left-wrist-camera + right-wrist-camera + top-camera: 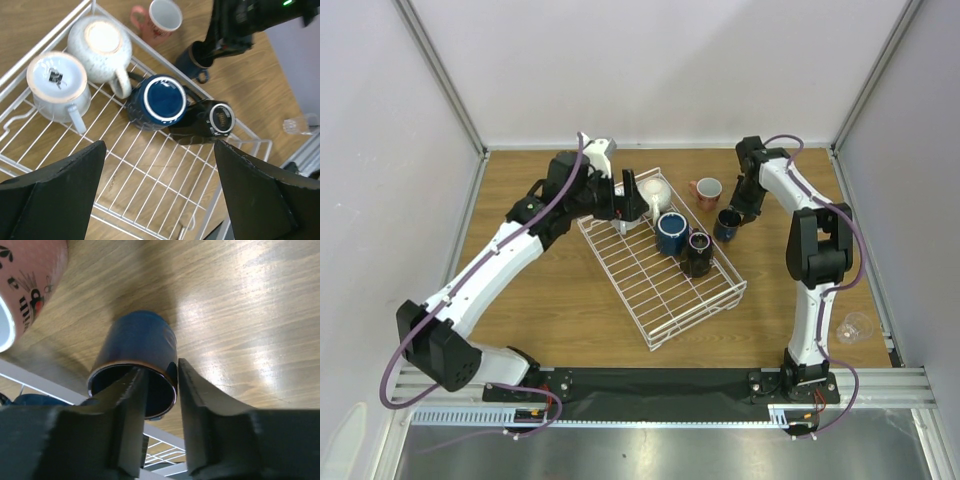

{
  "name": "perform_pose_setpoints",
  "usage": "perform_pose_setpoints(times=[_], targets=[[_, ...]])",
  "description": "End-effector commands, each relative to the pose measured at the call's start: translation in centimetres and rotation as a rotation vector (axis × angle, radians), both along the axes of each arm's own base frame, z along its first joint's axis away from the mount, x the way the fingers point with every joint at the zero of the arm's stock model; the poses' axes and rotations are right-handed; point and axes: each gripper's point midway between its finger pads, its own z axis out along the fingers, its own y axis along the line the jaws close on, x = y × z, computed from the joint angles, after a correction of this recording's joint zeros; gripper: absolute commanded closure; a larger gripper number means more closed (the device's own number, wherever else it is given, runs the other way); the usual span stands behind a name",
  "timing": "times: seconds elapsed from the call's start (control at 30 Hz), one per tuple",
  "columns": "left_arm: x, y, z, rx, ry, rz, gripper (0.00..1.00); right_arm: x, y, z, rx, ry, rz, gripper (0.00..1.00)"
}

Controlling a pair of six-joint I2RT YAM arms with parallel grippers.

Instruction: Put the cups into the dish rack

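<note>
Here, on the wooden surface (570, 300), the white wire dish rack (660, 290) lies diagonally. Within it four cups stand base up: nearest the black cup (210, 122), next the navy blue cup (160, 100), then the cream-white cup (100, 45) and pale grey-blue cup (57, 85) side by side at the far end. The left hand (160, 147) hovers over the rack, fingers spread wide, holding nothing. Just outside the rack's right edge, the right hand (160, 372) pinches the wall of the dark navy cup (137, 337), one finger inside the rim. Beyond it, the salmon-pink cup (708, 191) stands upright on the surface.
</note>
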Motion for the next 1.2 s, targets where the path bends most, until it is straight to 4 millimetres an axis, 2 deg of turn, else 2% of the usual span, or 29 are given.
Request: perform_pose_setpoints(times=[0.0,0.03,0.1,0.13,0.17,0.2,0.3,0.33,0.4,0.43,0.47,0.5,0.53,0.57,0.6,0.63,0.67,0.7,0.73,0.77,0.8,0.83,0.87,0.9,0.97,1.0,1.03,1.07,1.17], targets=[[-1.2,0.1,5.4,-0.087,-0.075,-0.043,0.05,0.9,0.4,-0.9,0.001,-0.021,0.017,0.70],[-1.6,-0.2,5.8,-0.110,-0.067,-0.060,0.04,1.0,0.4,-0.8,0.009,-0.026,0.018,0.77],[-2.1,-0.5,6.7,-0.153,-0.055,-0.069,0.04,1.2,0.4,-0.2,0.012,-0.038,0.013,0.85],[-2.5,-0.7,7.2,-0.173,-0.055,-0.077,0.04,1.3,0.3,0.5,0.018,-0.054,0.011,0.95],[-2.9,-1.0,7.9,-0.204,-0.047,-0.095,0.04,1.3,0.0,1.1,0.025,-0.065,0.001,0.99],[-3.2,-1.2,8.3,-0.221,-0.043,-0.107,0.04,1.3,-0.2,1.7,0.032,-0.074,-0.012,1.00],[-3.9,-2.2,9.9,-0.294,-0.020,-0.149,0.03,1.3,-0.3,6.1,0.105,-0.164,-0.029,1.00],[-3.9,-2.6,10.2,-0.315,-0.011,-0.160,0.03,1.2,-0.5,8.7,0.130,-0.221,-0.046,1.00],[-4.7,-3.7,11.7,-0.411,0.020,-0.209,0.03,1.1,-0.9,11.9,0.172,-0.302,-0.060,1.00],[-4.9,-4.2,12.2,-0.447,0.038,-0.227,0.03,0.8,-0.4,13.1,0.224,-0.327,-0.043,1.00],[-5.1,-4.7,12.4,-0.509,0.097,-0.219,0.03,0.4,0.0,17.0,0.274,-0.440,-0.022,1.00],[-5.4,-5.2,13.6,-0.565,0.092,-0.258,0.03,0.1,0.6,18.8,0.338,-0.487,0.008,1.00],[-5.6,-5.6,14.3,-0.607,0.104,-0.273,0.03,-0.9,1.2,19.8,0.390,-0.516,0.029,1.00],[-5.8,-5.9,14.2,-0.671,0.181,-0.256,0.03,-1.4,1.6,23.8,0.441,-0.648,0.065,1.00],[-6.2,-6.2,15.5,-0.728,0.164,-0.296,0.03,-2.1,2.0,25.6,0.487,-0.705,0.089,1.00],[-6.4,-6.4,16.1,-0.770,0.177,-0.305,0.03,-3.4,3.5,27.4,0.589,-0.738,0.164,1.00],[-6.9,-6.6,16.0,-0.827,0.259,-0.296,0.03,-4.6,4.1,29.9,0.645,-0.833,0.202,1.00],[-7.2,-6.8,16.6,-0.864,0.267,-0.307,0.03,-5.5,4.7,31.1,0.696,-0.858,0.232,1.00],[-7.5,-7.0,17.6,-0.908,0.249,-0.324,0.03,-6.9,5.9,32.1,0.769,-0.862,0.292,1.00],[-8.3,-7.5,17.5,-0.940,0.306,-0.327,0.03,-7.5,6.5,32.6,0.844,-0.867,0.287,1.00],[-8.8,-7.7,17.8,-0.960,0.318,-0.332,0.02,-9.0,6.9,34.1,0.897,-0.906,0.314,1.00],[-9.7,-8.3,18.5,-1.000,0.337,-0.350,0.02,-9.9,7.6,34.7,0.949,-0.920,0.336,1.00],[-10.1,-8.7,18.1,-1.012,0.357,-0.352,0.02,-10.9,8.2,36.5,1.007,-0.988,0.394,1.00],[-10.8,-8.8,18.5,-1.030,0.362,-0.360,0.02,-12.1,8.6,36.2,1.071,-0.966,0.368,1.00],[-12.1,-9.6,18.9,-1.072,0.386,-0.361,0.01,-13.6,9.5,37.5,1.134,-1.016,0.407,1.00],[-12.5,-9.8,19.1,-1.085,0.383,-0.360,0.01,-14.0,9.8,36.7,1.177,-0.978,0.374,1.00],[-13.7,-10.0,19.5,-1.088,0.378,-0.381,0.01,-15.0,10.0,37.2,1.204,-0.990,0.379,1.00],[-13.6,-10.1,19.3,-1.090,0.374,-0.354,0.01,-15.8,10.5,37.7,1.235,-1.006,0.403,1.00],[-14.2,-10.3,19.0,-1.073,0.370,-0.330,0.03,-17.4,11.5,37.5,1.286,-0.971,0.406,1.00]])
